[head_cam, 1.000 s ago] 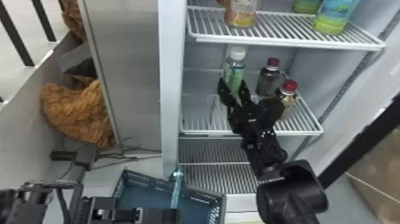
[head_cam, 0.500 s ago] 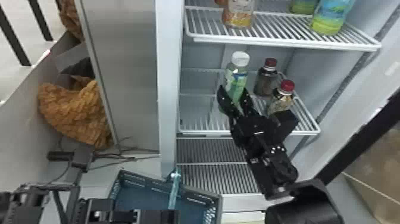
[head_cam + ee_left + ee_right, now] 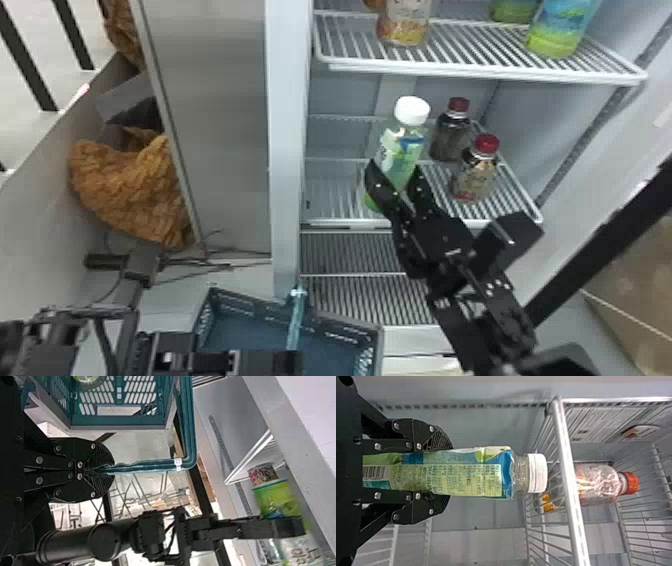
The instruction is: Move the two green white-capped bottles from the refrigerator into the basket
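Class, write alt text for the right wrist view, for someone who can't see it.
A green, white-capped bottle is held in the right end effector. Beyond it, an orange-capped bottle stands on a wire refrigerator shelf.

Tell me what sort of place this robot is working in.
Probably a shop, or a test area made up like one; I can't tell which. An open refrigerator has drink bottles standing on white wire shelves, and a blue-green basket is down in front.
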